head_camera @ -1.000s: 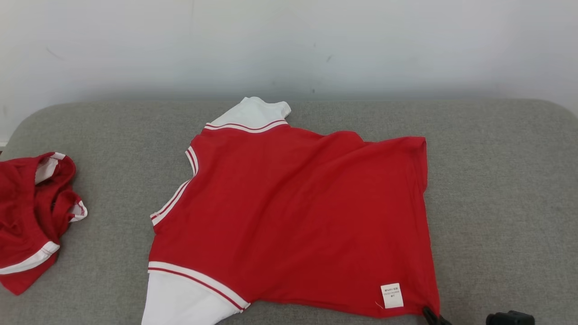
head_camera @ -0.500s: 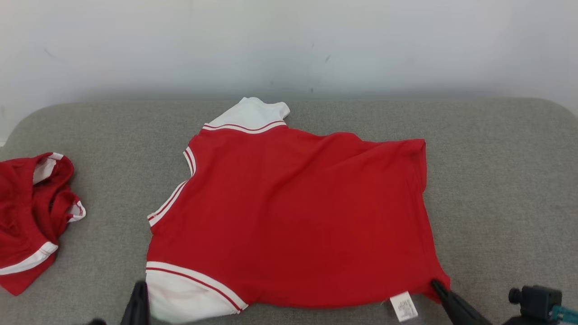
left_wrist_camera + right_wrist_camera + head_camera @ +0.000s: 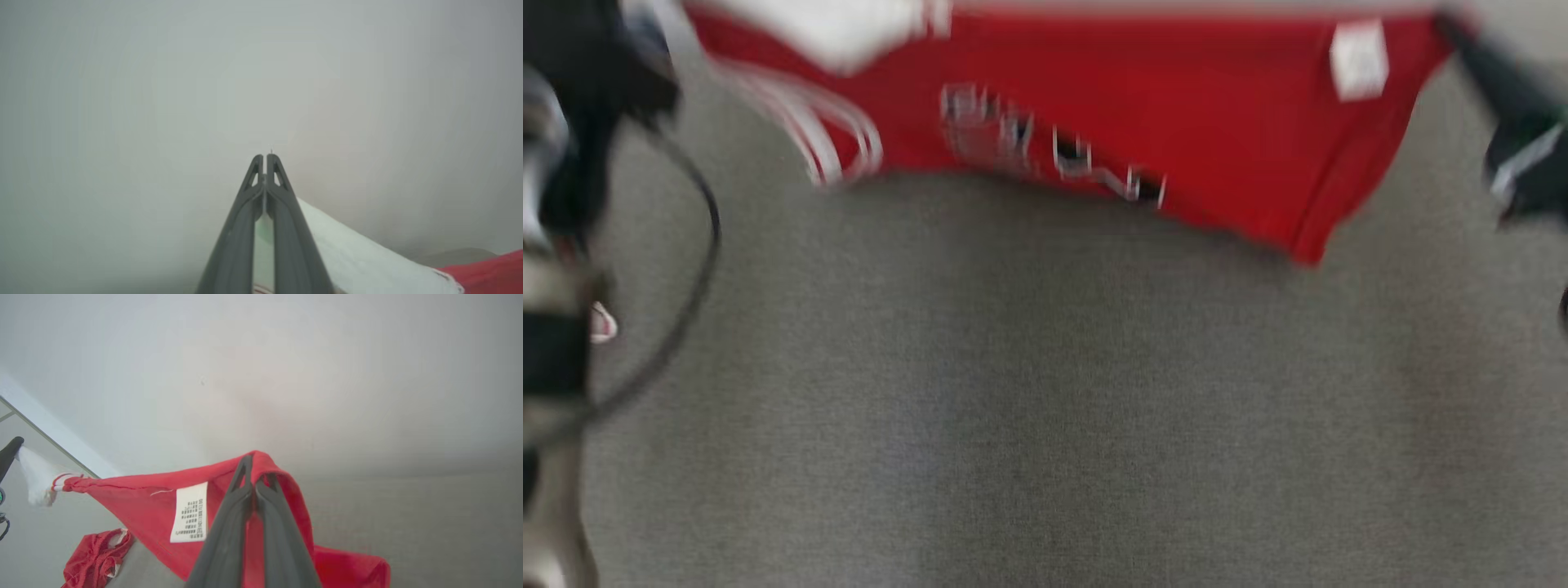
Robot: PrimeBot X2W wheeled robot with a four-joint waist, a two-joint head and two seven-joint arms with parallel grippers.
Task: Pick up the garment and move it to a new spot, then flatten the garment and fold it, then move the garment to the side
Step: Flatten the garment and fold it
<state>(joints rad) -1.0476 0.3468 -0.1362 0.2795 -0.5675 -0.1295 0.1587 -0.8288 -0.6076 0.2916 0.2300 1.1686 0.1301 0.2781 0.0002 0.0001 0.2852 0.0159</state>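
Left gripper point(image 3: 264, 157) pinched shut on white sleeve point(image 3: 355, 253). Right gripper point(image 3: 256, 470) clamped on red corner of shirt point(image 3: 155, 498), label point(image 3: 190, 512) just left of fingers. Shirt hangs stretched across top of blurred head view, above gray cushion point(image 3: 1045, 408).

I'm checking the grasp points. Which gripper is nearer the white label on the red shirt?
Right. The right gripper pinches the shirt beside the label; the left gripper holds the white sleeve at its far end.
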